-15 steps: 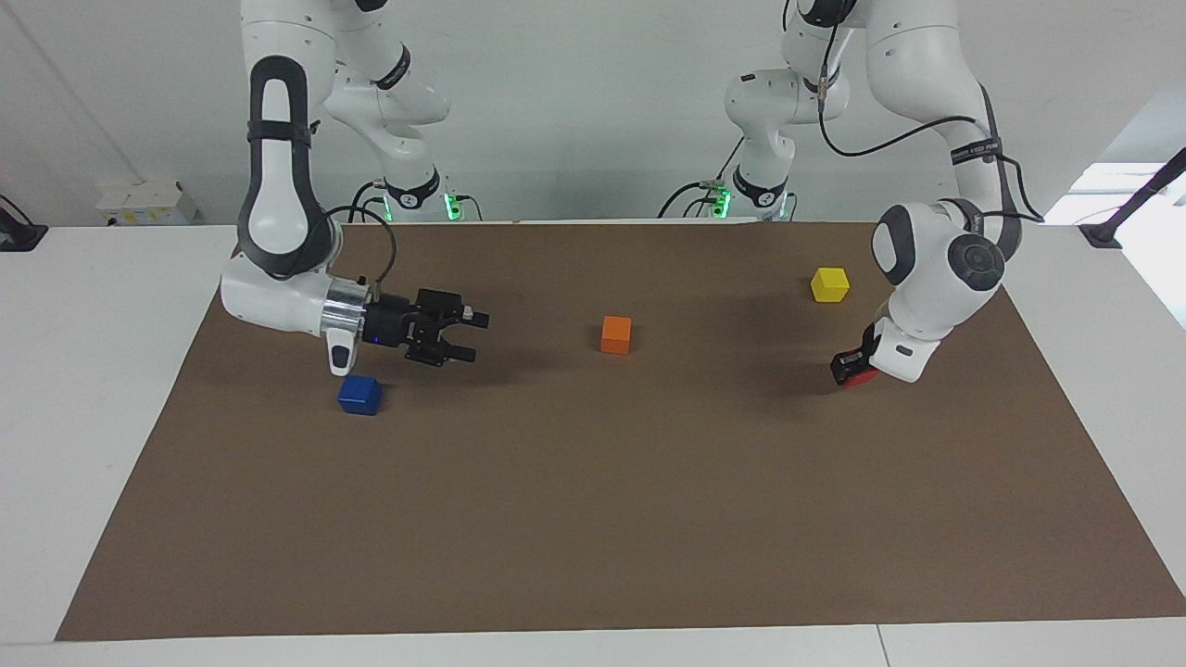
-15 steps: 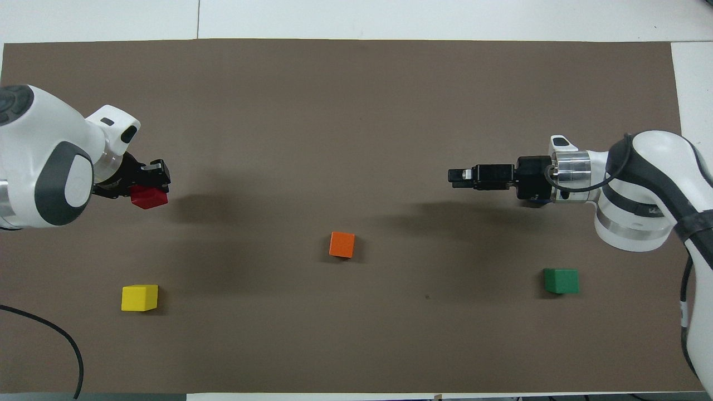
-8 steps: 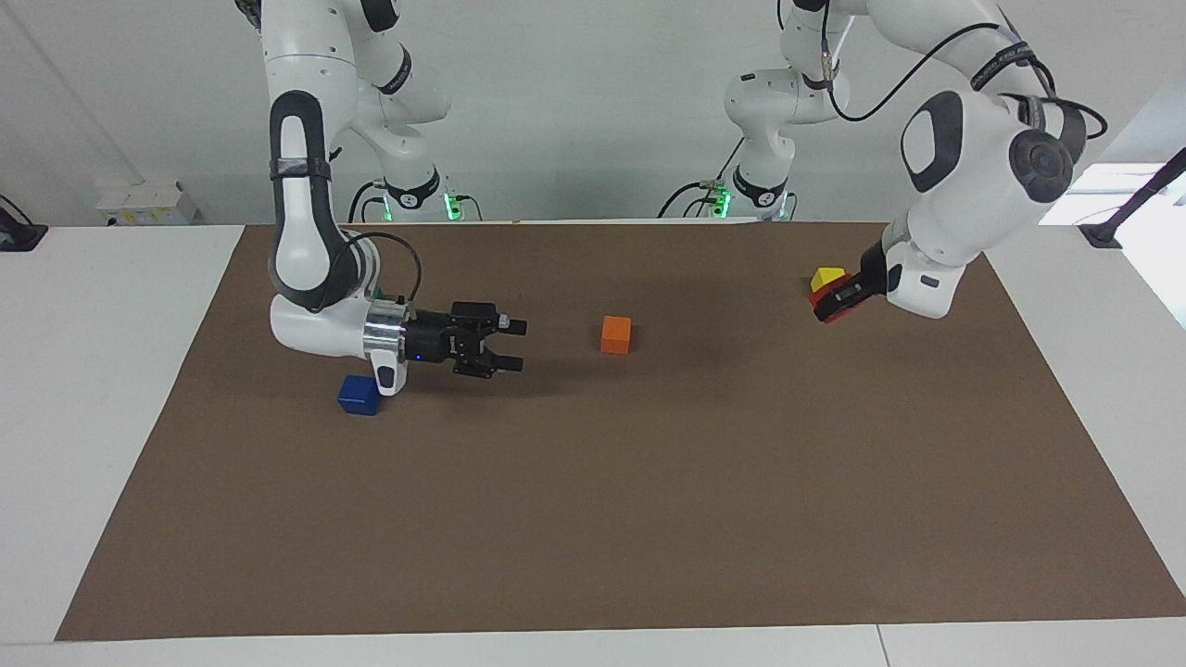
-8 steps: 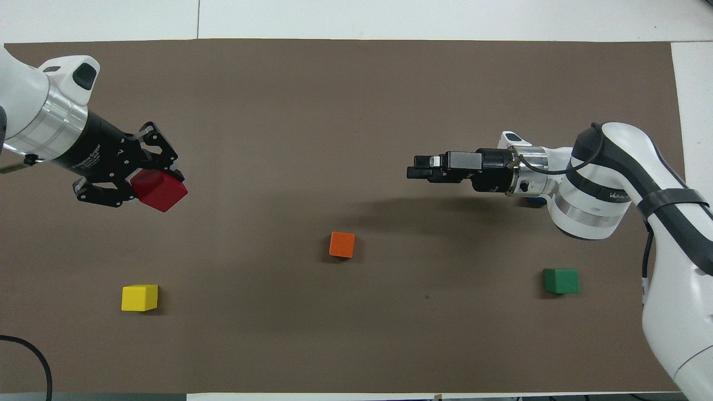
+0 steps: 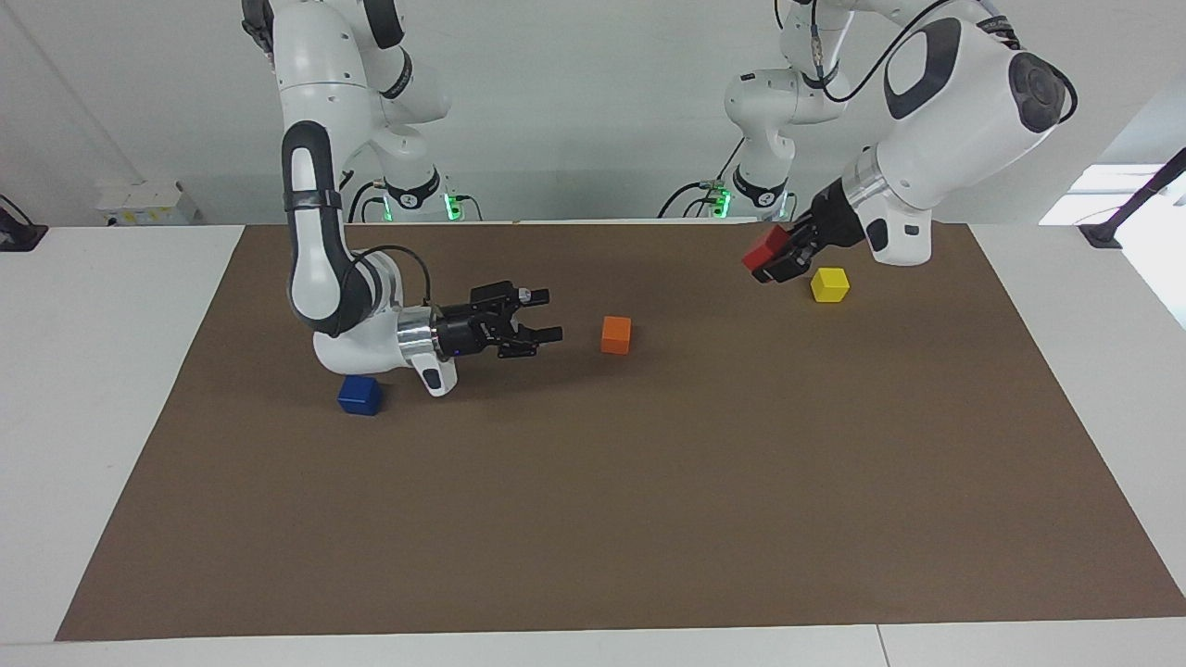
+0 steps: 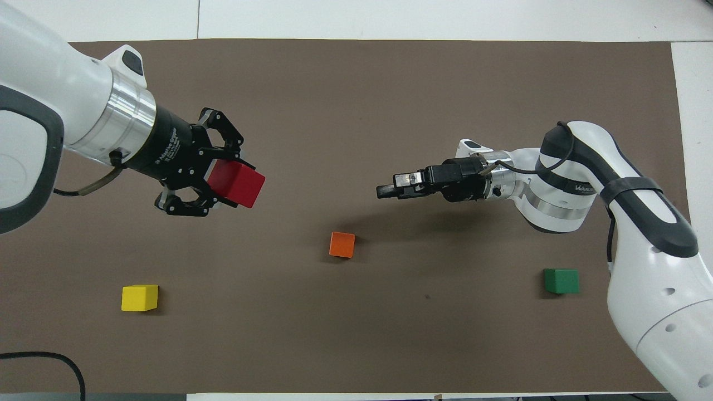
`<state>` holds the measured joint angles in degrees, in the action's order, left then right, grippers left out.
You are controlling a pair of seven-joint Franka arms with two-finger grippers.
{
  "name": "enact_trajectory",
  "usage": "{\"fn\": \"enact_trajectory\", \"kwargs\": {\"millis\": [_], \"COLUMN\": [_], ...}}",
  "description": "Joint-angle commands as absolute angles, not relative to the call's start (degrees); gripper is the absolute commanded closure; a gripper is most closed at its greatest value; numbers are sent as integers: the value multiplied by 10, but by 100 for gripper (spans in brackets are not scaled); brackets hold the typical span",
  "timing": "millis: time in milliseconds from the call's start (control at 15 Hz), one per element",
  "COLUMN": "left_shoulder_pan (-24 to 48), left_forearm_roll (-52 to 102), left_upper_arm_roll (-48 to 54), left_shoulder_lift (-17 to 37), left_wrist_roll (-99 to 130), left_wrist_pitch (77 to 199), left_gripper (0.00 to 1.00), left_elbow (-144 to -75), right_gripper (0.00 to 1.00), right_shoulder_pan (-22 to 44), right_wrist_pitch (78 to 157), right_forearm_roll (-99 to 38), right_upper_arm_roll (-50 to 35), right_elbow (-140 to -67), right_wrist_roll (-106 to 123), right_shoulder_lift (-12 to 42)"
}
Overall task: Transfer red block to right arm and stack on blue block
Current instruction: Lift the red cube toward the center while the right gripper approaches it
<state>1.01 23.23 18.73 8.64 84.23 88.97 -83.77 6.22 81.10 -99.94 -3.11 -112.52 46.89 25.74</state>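
Two grippers are up over the mat: the left gripper [image 5: 776,262] [image 6: 220,181], raised beside the yellow cube [image 5: 829,284], clamps the red block [image 5: 765,247] [image 6: 236,183]; the right gripper [image 5: 539,317] [image 6: 390,188], fingers apart, hangs beside the orange cube [image 5: 615,334]. Blue block [image 5: 359,396] lies under the right arm.

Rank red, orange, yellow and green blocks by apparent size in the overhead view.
1. red block, looks largest, but it is raised in the left tool, so closer to the camera.
2. yellow block and green block, about alike.
3. orange block, slightly smaller.
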Motion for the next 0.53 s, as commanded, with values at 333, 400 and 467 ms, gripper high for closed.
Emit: {"fn": "enact_trajectory", "kwargs": {"millis": [333,400,467], "left_shoulder_pan": [8,9,9], "left_forearm_roll": [327,338,340], "left_upper_arm_roll": [206,206,208], "left_shoulder_lift": [13,-13,-34], "left_wrist_roll": [1042,1042,1042], "left_wrist_pitch": [1033,1059,1090], "left_gripper": [100,100,100], "left_elbow": [-916,-956,-991], "right_gripper": [0,0,0], "right_shoulder_pan": [101,102,108], "right_wrist_pitch": [712,700,681], "right_forearm_roll": [-1126,-1136,-1163], "right_upper_arm_roll": [-51,-57,-68], "right_elbow": [-1110,-1111,-1116], "right_wrist_roll": [505,506,505], "right_shoulder_lift": [313,315,315]}}
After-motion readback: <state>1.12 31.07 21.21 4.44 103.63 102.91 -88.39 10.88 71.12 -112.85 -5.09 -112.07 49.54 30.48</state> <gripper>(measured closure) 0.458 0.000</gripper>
